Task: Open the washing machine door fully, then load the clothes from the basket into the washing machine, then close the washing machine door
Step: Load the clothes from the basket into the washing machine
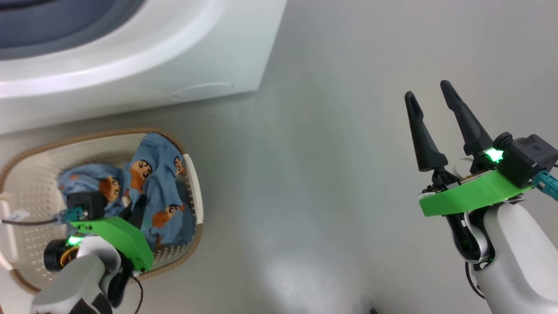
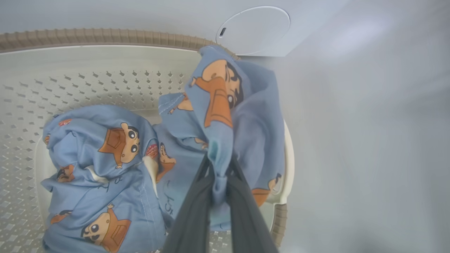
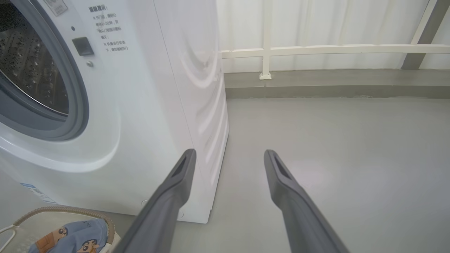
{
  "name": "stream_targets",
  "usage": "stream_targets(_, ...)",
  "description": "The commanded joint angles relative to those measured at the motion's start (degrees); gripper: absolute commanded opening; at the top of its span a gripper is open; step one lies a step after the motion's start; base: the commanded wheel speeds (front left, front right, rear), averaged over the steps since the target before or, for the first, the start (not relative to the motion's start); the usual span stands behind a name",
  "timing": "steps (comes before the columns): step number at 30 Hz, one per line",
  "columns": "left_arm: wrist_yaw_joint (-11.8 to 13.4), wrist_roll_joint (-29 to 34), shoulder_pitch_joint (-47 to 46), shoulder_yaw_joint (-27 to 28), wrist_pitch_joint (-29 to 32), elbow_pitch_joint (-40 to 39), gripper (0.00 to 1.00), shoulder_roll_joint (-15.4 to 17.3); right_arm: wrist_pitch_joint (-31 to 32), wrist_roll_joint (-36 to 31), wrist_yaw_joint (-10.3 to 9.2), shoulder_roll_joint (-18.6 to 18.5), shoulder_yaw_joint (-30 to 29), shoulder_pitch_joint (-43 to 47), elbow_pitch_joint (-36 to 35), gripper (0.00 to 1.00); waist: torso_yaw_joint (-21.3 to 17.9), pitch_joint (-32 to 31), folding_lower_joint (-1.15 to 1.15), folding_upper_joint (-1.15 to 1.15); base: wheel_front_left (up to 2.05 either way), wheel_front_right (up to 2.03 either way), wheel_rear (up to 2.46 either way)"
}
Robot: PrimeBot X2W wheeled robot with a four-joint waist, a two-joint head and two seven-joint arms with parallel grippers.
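A fold of one light-blue garment (image 2: 218, 105) is pinched between the closed jaws of the left gripper (image 2: 218, 165). Its long axis is drawn from the jaws toward the far rim of the basket (image 2: 88, 37) and the washing machine (image 1: 174, 65). A second garment (image 2: 105, 147) is bunched to its left, and the right gripper (image 1: 427, 88) is held, spread and empty, over floor (image 1: 327, 174) far right.

Pale forearms (image 1: 514, 253), green wrist brackets (image 1: 471, 196) with glowing lights (image 1: 494, 155), black camera blocks (image 1: 529, 157), teal connectors (image 1: 547, 183), long dark tapered fingers (image 1: 420, 135)
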Motion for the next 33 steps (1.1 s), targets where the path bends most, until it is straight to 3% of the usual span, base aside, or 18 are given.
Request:
stream_targets(1,0.03,-0.55,1.16,1.27,-0.85,-0.63,0.0,1.44,-0.45,0.32,0.26,-0.99,0.19,2.24,-1.05,1.0,2.06,-3.27,0.01,0.0,0.0,0.0,0.0)
stream_targets(7,0.03,1.29,1.71,4.28,-1.6,-2.66,0.0,1.62,-0.45,0.59,0.26,-1.86,-0.69,4.07,-0.53,1.0,3.82,-6.91,0.01,0.0,0.0,0.0,0.0)
stream_targets(25,0.81,23.94,13.19,29.93,-1.64,-16.9,0.0,0.36,-0.45,1.55,0.26,-3.57,-2.61,10.05,0.49,1.0,6.98,-17.29,0.01,0.0,0.0,0.0,0.0)
stream_targets(33,1.12,31.02,18.96,38.37,-1.64,-24.08,0.0,-0.95,-0.45,1.86,0.26,-4.32,-3.83,12.87,0.3,1.0,7.62,-20.22,0.01,0.0,0.0,0.0,0.0)
